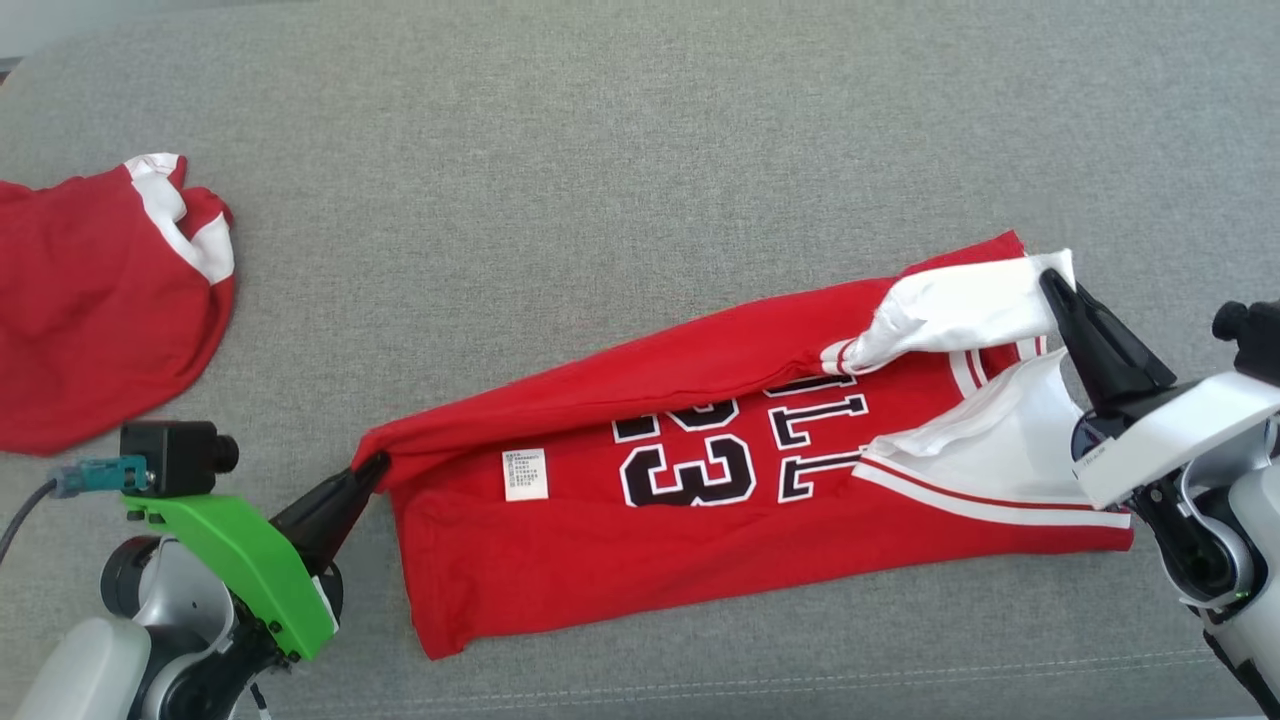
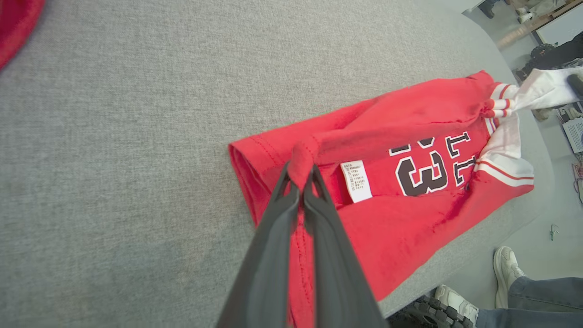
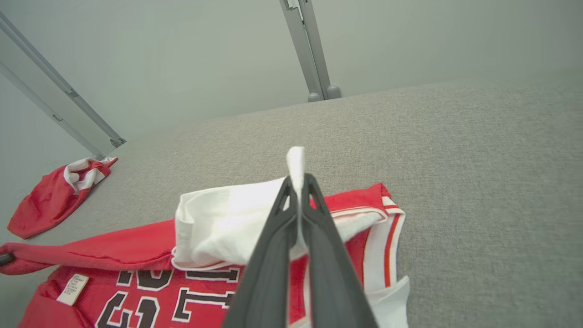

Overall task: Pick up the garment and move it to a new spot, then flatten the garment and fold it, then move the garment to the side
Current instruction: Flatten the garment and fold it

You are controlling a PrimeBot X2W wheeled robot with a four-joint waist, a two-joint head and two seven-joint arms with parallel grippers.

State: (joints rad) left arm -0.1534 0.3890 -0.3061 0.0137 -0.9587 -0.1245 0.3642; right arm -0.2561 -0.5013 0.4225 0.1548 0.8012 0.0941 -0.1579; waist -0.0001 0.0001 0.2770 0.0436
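Garment (image 1: 700,540): a red jersey with white trim, stretched lengthwise across the grey padded surface (image 1: 600,150), with its white care label (image 1: 525,474) facing up near the hem. Every place below is given from that label.

The left gripper (image 1: 370,468) sits just beyond the label on the hem side, its jaws pressed together on a bunched corner of red cloth. The right gripper (image 1: 1052,282) is at the opposite end, well past the numerals from the label. Its jaws are clamped on the edge of a white sleeve (image 1: 960,310), which it holds a little above the surface.

By my reading, the pick-up and relocation are done. The work in hand is flattening, or the first lengthwise fold. A long band of red on the far side of the label is already turned over the body, and the cloth is drawn taut between the two grips. The stretch nearer the robot than the label looks mostly flat. Finishing the fold and shifting the jersey aside are left to do.

The turned band covers the tops of the printed letters, and the print reads reversed, so I cannot make it out fully. How many layers each grip holds is unclear. The right arm hides part of the sleeve end. A second red garment (image 1: 90,310), far beyond the left gripper from the label, is cut by the frame edge. In the left wrist view a person's shoe (image 2: 505,269) is partly cropped.
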